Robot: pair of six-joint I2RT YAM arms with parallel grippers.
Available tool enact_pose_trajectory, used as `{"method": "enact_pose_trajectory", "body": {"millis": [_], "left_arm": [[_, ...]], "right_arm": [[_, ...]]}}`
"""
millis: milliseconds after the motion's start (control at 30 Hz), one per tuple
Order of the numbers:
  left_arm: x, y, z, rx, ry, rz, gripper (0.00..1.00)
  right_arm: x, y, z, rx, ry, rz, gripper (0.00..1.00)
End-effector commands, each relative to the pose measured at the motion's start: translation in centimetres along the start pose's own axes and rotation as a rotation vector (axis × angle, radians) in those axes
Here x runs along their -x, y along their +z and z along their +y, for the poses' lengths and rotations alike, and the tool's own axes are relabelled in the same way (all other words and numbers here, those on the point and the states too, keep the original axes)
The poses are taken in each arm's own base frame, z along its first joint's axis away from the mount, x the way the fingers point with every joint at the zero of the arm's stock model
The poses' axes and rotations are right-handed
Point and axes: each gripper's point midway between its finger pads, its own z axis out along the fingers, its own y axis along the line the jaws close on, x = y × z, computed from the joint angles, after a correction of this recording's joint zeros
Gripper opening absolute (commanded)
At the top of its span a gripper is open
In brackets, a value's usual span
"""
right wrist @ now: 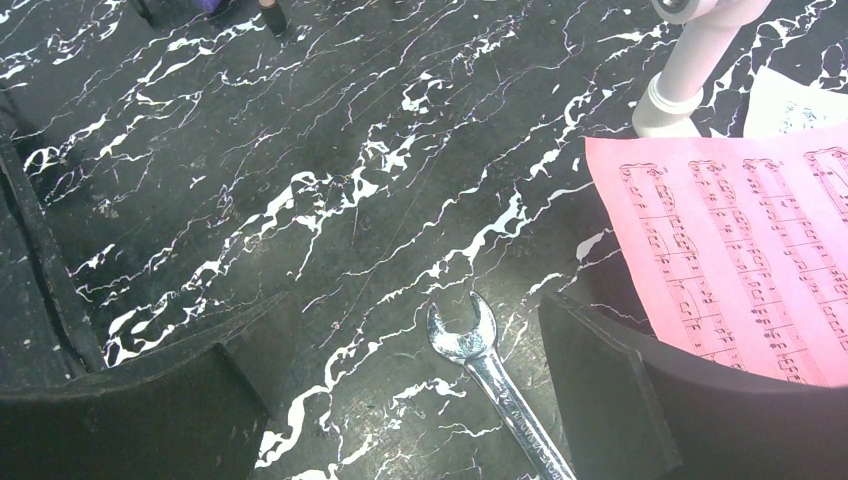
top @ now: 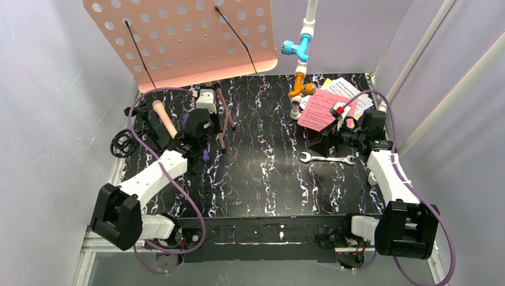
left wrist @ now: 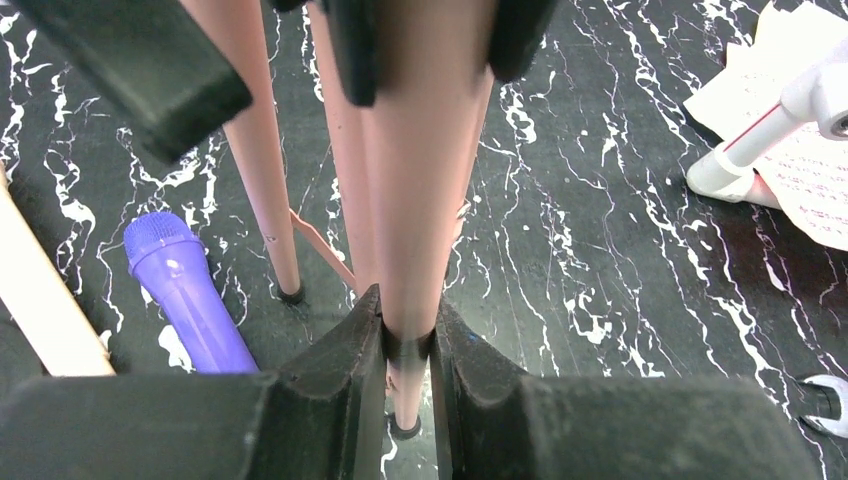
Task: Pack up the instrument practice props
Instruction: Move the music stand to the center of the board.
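Observation:
The salmon-pink perforated music rest [top: 184,36] stands at the back left on its tripod legs [top: 223,122]. My left gripper [left wrist: 408,345] is shut on one tripod leg [left wrist: 420,230]; in the top view the left gripper [top: 214,128] is at the stand's base. A purple microphone [left wrist: 185,295] lies left of it and a peach microphone [top: 164,119] leans beside it. Black mic holders [top: 125,143] sit at the far left. Pink [top: 324,110], white [top: 351,92] and yellow [top: 327,81] music sheets lie at the back right. My right gripper [right wrist: 410,380] is open and empty, the pink sheet [right wrist: 740,260] lying beyond its right finger.
A silver wrench [right wrist: 490,375] lies on the black marbled table between my right gripper's fingers. A white pipe with blue and orange valves [top: 301,53] stands at the back, its foot [right wrist: 685,80] close to the sheets. Grey walls enclose the table on three sides.

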Motion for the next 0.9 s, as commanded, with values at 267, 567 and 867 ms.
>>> {"method": "enact_pose_trajectory", "body": {"millis": [267, 567, 867], "left_arm": [[2.1, -3.2, -2.7, -0.133, -0.049, -0.027, 0.00], [1.9, -4.7, -5.4, -0.301, -0.045, -0.006, 0.00], [1.2, -6.9, -6.6, -0.421, -0.038, -0.002, 0.00]], "right_arm": [[0.4, -0.3, 0.1, 0.005, -0.016, -0.018, 0.99], [0.3, -0.2, 1.2, 0.063, -0.024, -0.031, 0.98], [0.9, -0.4, 3.5, 0.184, -0.052, -0.074, 0.98]]}}
